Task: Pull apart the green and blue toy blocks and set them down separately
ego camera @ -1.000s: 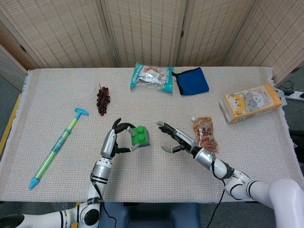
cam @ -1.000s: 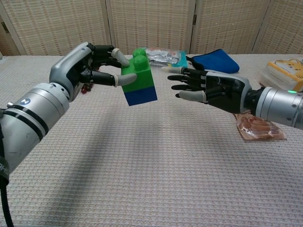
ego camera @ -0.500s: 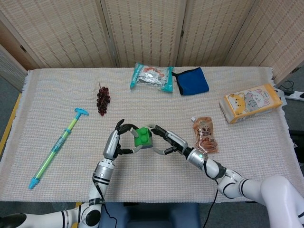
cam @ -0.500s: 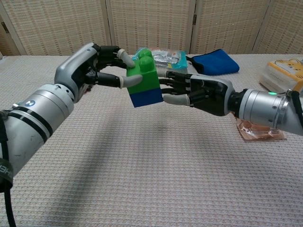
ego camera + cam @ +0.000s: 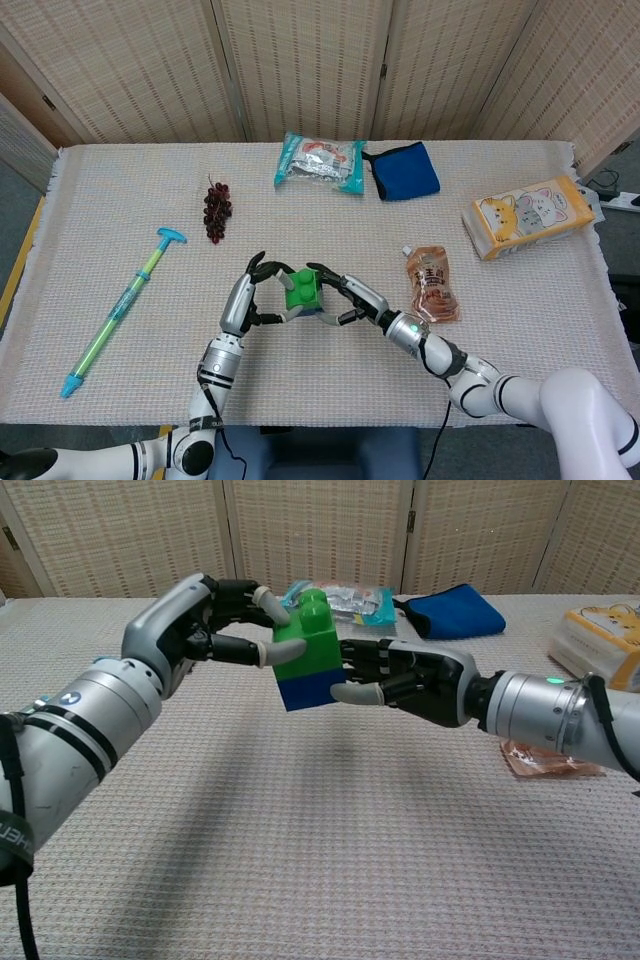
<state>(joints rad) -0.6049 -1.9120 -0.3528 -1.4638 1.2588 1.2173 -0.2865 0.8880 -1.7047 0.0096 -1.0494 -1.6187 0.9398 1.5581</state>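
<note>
Blocks: the green block (image 5: 306,640) sits on top of the blue block (image 5: 308,689), the two joined as one piece, held in the air above the table (image 5: 120,390), tilted a little
Left hand: the left hand (image 5: 195,625) grips the green block from the left side, fingertips (image 5: 266,652) pressed on its side and top
Right hand: the right hand (image 5: 405,680) has its fingers closed on the right side of the joined blocks, the thumb touching the blue block near its lower part
Head view: both hands meet in the middle front of the table, left hand (image 5: 250,297) and right hand (image 5: 352,298) on the two sides of the green block (image 5: 300,289)
Other things: a syringe toy (image 5: 122,307) lies at the left, a bunch of grapes (image 5: 216,210) behind the hands, a snack packet (image 5: 320,161) and a blue pouch (image 5: 402,170) at the far side, a brown sachet (image 5: 432,284) just to the right, a tissue pack with cats (image 5: 530,215) at the far right
</note>
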